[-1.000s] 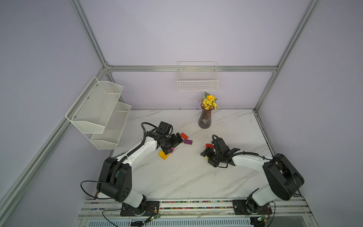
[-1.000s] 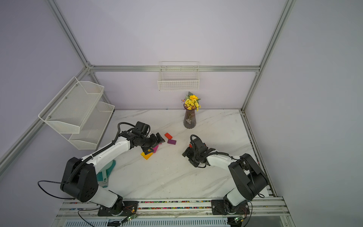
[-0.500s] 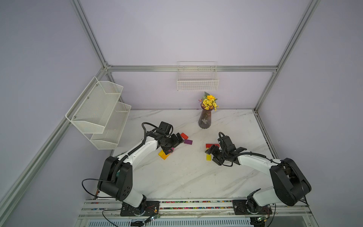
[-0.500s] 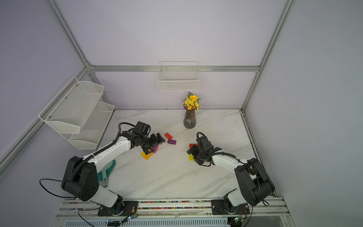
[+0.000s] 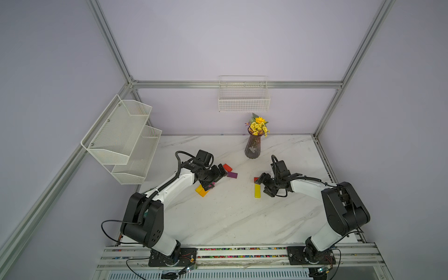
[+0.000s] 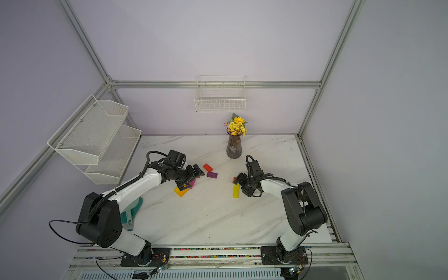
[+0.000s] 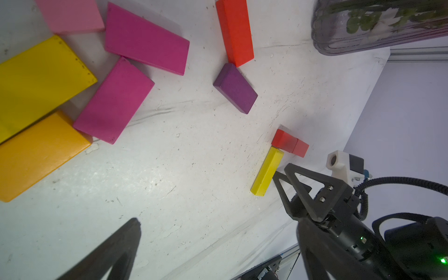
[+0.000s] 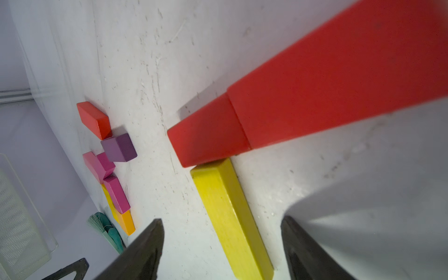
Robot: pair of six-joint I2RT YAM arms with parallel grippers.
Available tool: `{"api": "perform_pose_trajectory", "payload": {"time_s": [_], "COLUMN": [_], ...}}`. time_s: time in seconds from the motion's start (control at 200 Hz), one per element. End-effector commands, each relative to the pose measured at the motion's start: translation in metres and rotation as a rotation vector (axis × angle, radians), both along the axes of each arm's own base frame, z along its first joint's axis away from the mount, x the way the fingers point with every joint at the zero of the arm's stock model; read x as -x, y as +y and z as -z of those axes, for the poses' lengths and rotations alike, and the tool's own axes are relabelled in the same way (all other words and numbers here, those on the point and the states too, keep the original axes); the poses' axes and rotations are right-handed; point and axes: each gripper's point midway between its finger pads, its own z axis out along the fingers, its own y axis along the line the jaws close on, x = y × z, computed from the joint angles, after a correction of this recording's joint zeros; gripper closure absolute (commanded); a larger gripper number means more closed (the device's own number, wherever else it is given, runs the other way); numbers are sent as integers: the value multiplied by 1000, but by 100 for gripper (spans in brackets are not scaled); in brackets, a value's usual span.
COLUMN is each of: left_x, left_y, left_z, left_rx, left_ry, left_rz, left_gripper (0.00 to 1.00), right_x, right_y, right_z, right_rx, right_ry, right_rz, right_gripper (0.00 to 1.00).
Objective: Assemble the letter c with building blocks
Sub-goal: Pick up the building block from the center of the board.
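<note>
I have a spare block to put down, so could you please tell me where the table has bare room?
The middle of the front half of the table is bare, as is the strip between the purple block and the long yellow block. It is crowded around the magenta blocks.

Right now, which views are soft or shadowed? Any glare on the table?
Right wrist: the red block nearest the lens is smeared out of focus, the yellow block is crisp, and a broad soft shadow lies beside it on the table. Left wrist: the magenta block is sharp, the dark finger at the edge soft. Both top views: even light, faint shadows, no glare.
</note>
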Motion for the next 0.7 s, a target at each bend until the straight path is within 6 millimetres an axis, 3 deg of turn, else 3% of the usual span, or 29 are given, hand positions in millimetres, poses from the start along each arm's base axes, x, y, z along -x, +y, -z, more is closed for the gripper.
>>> {"api": "perform_pose_trajectory", "payload": {"time_s": [0.0,0.695], "left_x": [-9,-11], "left_y": [-7,-8], "left_z": [-12,-7], "left_rx": [20,17], "left_ry": [-41,-30], "left_rz": [26,28], "left_gripper": [0,0], "right_x": [-9,-21], "right_y": [4,6], "right_z": [0,7], "right_rx": [-15,-37], "right_ry": [-17,-5], "right_rz": [-20,-7], "right_gripper": [22,22]}}
